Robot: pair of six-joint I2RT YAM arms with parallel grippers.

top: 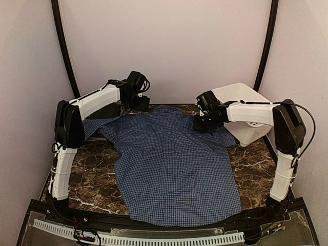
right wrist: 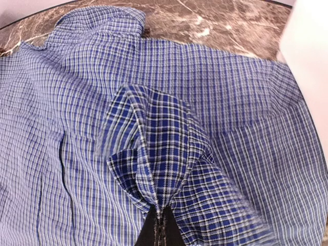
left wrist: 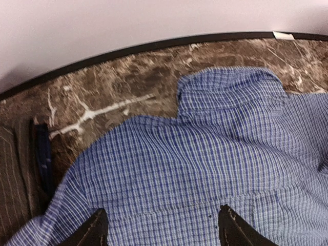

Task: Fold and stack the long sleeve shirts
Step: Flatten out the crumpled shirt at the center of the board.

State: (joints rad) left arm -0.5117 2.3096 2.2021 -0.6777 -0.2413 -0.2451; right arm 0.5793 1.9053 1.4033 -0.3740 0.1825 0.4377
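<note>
Right wrist view: right gripper [right wrist: 159, 228] clamped on a raised fold of blue shirt [right wrist: 246, 92]; left gripper [left wrist: 163, 229] spread wide, empty. Expect slippage under hard pull against cloth drag.

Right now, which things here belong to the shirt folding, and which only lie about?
Job: blue shirt, pinched by the shut right gripper; dark striped cloth at the left, likely another shirt; open left gripper.
Lying about: white basket; marble table.
</note>
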